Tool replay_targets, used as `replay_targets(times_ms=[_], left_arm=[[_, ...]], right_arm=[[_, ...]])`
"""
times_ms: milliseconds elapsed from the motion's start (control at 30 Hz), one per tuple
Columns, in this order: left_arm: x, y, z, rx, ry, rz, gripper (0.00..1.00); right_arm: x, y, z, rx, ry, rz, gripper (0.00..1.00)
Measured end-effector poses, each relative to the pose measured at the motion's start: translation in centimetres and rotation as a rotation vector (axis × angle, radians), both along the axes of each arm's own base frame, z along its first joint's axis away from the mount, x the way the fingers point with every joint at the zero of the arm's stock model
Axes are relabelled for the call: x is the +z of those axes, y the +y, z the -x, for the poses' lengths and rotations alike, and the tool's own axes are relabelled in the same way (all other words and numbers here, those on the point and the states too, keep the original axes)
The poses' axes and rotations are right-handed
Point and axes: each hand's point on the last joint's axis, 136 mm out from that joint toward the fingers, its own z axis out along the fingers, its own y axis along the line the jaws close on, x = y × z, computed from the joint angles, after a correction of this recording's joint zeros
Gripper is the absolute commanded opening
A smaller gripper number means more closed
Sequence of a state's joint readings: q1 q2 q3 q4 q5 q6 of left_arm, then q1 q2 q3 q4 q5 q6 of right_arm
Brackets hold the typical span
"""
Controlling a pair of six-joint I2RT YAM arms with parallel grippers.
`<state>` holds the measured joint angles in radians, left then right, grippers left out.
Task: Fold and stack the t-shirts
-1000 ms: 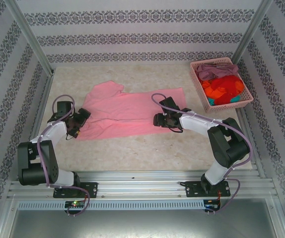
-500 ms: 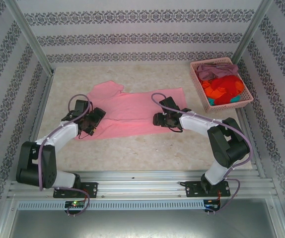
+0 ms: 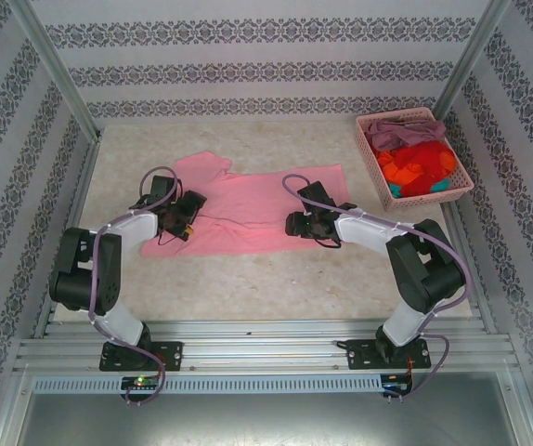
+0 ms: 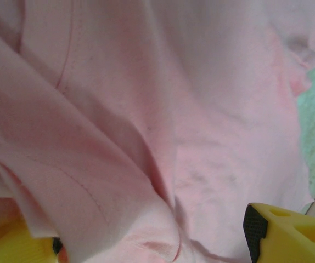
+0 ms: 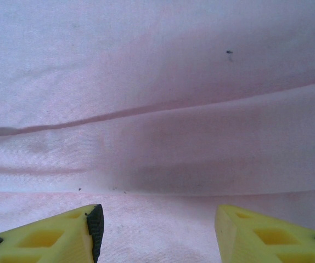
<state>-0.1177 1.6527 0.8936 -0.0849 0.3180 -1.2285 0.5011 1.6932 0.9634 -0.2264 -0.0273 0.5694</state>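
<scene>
Left pincer has swung in from the 9 o'clock edge of the light pink t-shirt to sit over its body. That end of the shirt now looks shorter and bunched, so I read the first side fold as underway. On its wrist cam the jaws stand wide apart and nothing is clamped, with cloth draped over one finger. Right pincer hasn't budged. It's open over flat fabric near the 5 o'clock hem, probably pinning it. The shirt lies mid-bench. The other t-shirts are heaped in the basket at 2 o'clock. Hard to make out: the fold line under the left arm, and whether either pincer touches cloth.
</scene>
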Motion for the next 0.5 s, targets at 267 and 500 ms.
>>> replay_targets(times_ms=[267, 500], left_arm=[[0.6, 0.0, -2.3, 0.001, -0.028, 0.02, 0.84], [0.9, 0.6, -2.7, 0.015, -0.041, 0.023, 0.85]], right_arm=[[-0.1, 0.6, -0.3, 0.038, -0.005, -0.009, 0.56], [-0.2, 4.4, 0.1, 0.155, 0.015, -0.076, 0.53]])
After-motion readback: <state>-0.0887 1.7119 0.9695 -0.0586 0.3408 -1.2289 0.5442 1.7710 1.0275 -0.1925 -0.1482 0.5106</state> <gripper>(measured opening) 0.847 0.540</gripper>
